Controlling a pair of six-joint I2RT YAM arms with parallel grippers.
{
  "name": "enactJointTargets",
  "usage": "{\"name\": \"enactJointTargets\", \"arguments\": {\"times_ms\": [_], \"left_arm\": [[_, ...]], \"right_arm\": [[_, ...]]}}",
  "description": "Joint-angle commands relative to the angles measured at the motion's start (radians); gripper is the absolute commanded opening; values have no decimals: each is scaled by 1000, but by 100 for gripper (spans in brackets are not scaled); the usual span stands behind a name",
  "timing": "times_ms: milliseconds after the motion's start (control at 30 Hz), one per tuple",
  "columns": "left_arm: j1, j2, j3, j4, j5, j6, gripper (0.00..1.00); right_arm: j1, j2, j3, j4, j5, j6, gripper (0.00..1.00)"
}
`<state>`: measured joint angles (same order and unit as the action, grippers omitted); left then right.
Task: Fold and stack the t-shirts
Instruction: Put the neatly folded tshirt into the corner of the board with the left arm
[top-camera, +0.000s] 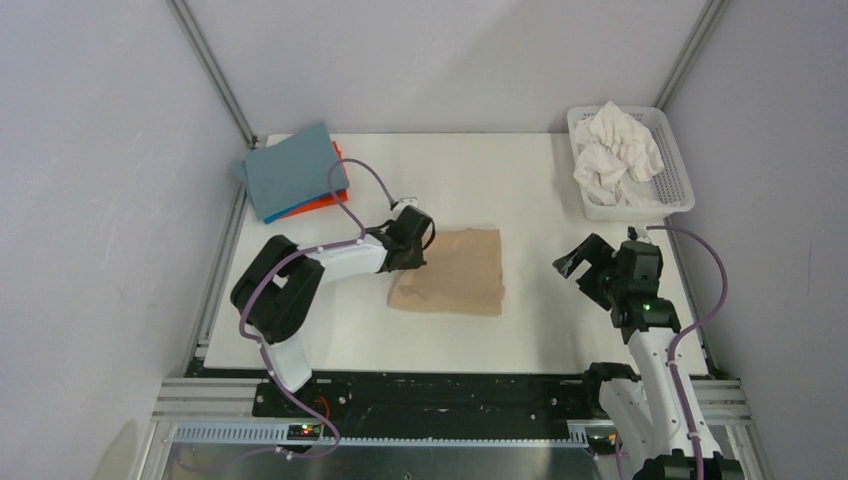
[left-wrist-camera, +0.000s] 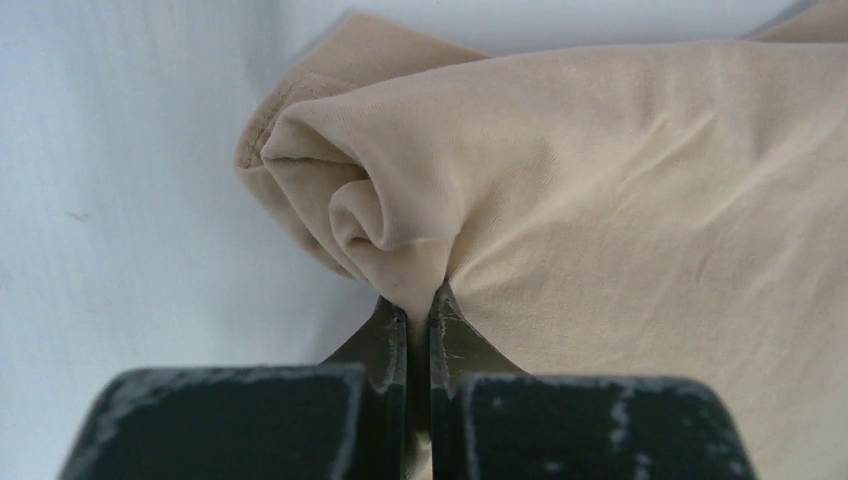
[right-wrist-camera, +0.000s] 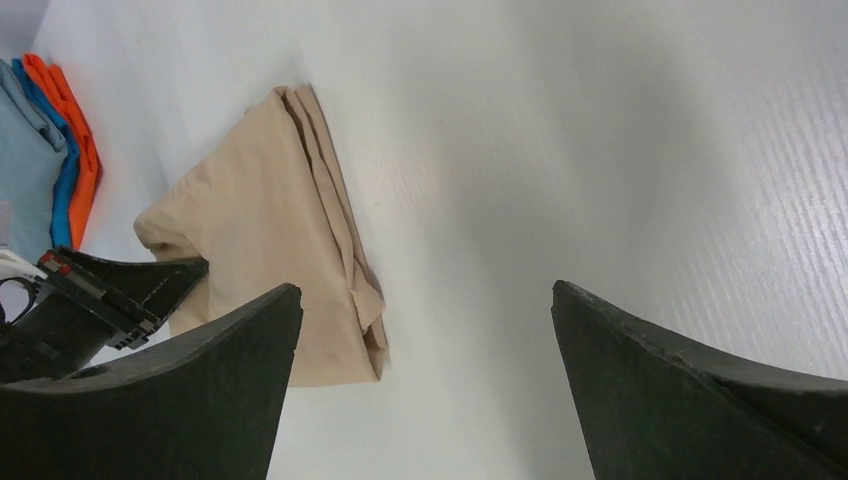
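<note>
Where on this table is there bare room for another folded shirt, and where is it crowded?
Free: the far strip between the folded stack and the basket; the gap between the tan t-shirt and the right gripper. Crowded: left side, where the left gripper pinches it.

Soft matt tan cloth t-shirt (left-wrist-camera: 620, 200), smooth white table (top-camera: 450, 340), slotted plastic basket (top-camera: 676, 175)
</note>
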<state>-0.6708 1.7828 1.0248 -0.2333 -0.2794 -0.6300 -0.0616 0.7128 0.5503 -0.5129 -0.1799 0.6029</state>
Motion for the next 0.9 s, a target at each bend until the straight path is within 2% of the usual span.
{"name": "enactJointTargets", "arguments": {"times_ms": [0,100,200,300,333,533,633,867], "left_arm": [[-8,71,51,-195,-189,8,0],[-8,48,120,-251,-318,55,0],[0,27,208,-260,-385,138,0],[17,-8,251,-260,-542,137,0],[35,-10,284,-260,-555,159,0],[129,8,428,-244,-505,331,0],[190,43,489,-212,-495,462,0],[323,136,690,-172,-393,633,0]], "right_arm": [[-6,-62,-15,29,47,21,100],[-6,-93,-28,40,54,49,100],[-6,-117,-47,51,64,60,99],[-6,-131,-49,53,69,60,99],[-6,-132,-49,52,69,60,99],[-6,-130,-49,56,64,60,99],[-6,-128,-49,55,72,58,99],[-5,-88,-49,61,92,59,99]]}}
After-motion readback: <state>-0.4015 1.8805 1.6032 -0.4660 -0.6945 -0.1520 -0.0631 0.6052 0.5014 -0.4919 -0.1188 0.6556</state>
